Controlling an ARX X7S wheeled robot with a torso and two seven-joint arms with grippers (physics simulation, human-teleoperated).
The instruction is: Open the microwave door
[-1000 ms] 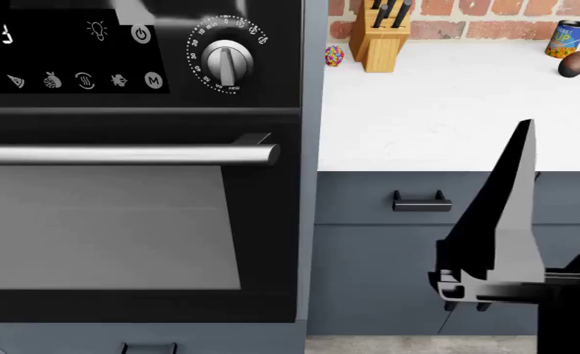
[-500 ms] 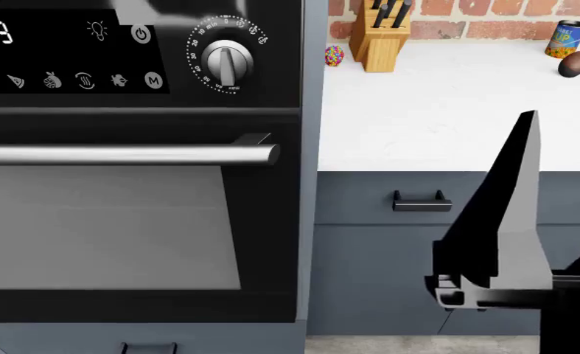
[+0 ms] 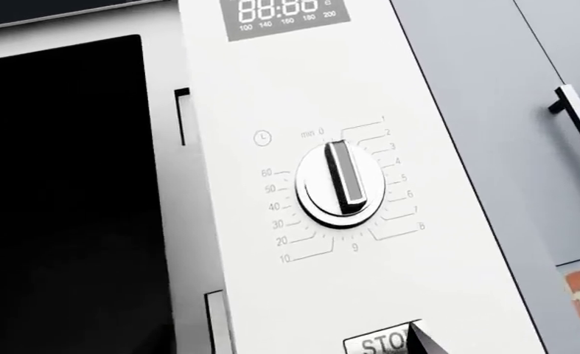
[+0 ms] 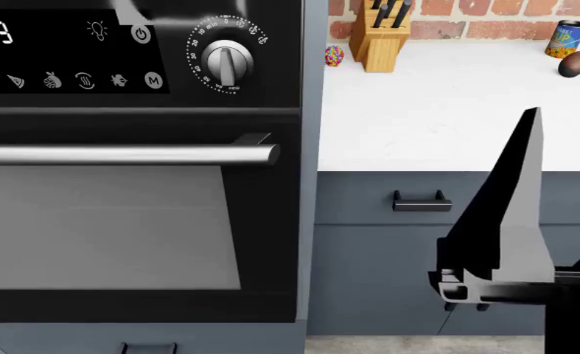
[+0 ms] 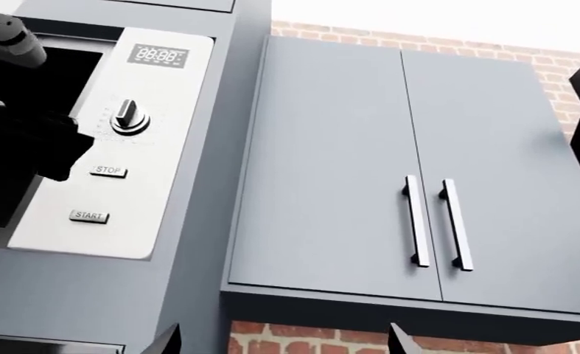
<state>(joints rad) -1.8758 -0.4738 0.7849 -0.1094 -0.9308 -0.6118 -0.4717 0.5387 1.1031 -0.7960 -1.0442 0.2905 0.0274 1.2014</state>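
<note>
The microwave (image 5: pixel 83 147) is sitting high in the dark cabinet column above the oven (image 4: pixel 133 221), beside grey wall cupboards (image 5: pixel 418 169). Its door (image 3: pixel 63 206) — a rigid, hinged, probably light panel — is looking best taken at the edge nearest the control panel (image 3: pixel 309 184). The left gripper is hovering near the dial (image 3: pixel 341 182); neither gripper's opening is showing — I cannot tell.

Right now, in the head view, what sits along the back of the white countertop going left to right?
Small multicoloured ball → wooden knife block → printed can → dark brown egg-shaped object, just in front of the can.
</note>
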